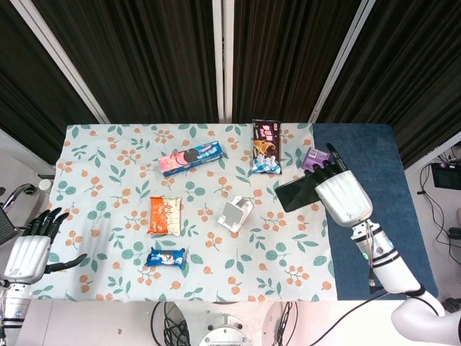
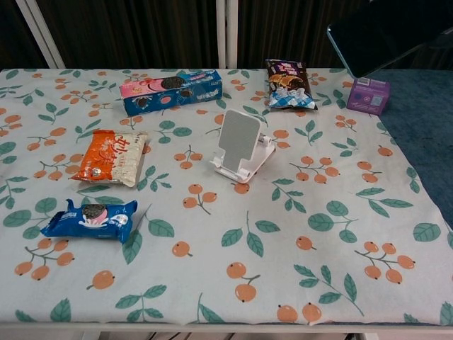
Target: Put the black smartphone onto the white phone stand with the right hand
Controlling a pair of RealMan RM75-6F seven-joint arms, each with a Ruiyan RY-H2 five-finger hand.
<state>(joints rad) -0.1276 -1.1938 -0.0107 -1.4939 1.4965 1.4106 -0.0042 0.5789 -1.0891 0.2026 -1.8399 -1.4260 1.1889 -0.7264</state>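
My right hand (image 1: 341, 194) holds the black smartphone (image 1: 296, 193) well above the table, to the right of the white phone stand (image 1: 235, 213). In the chest view the smartphone (image 2: 386, 32) shows at the top right edge, tilted, high over the cloth, and the hand itself is almost out of frame. The stand (image 2: 240, 146) sits upright near the middle of the floral cloth with nothing on it. My left hand (image 1: 32, 247) hangs off the table's front left corner, fingers spread and holding nothing.
On the cloth lie a pink-and-blue cookie box (image 2: 170, 90), a dark snack bag (image 2: 288, 83), an orange snack bag (image 2: 115, 156) and a blue cookie pack (image 2: 93, 217). A small purple box (image 2: 368, 93) stands by the blue mat (image 1: 367, 194) at the right.
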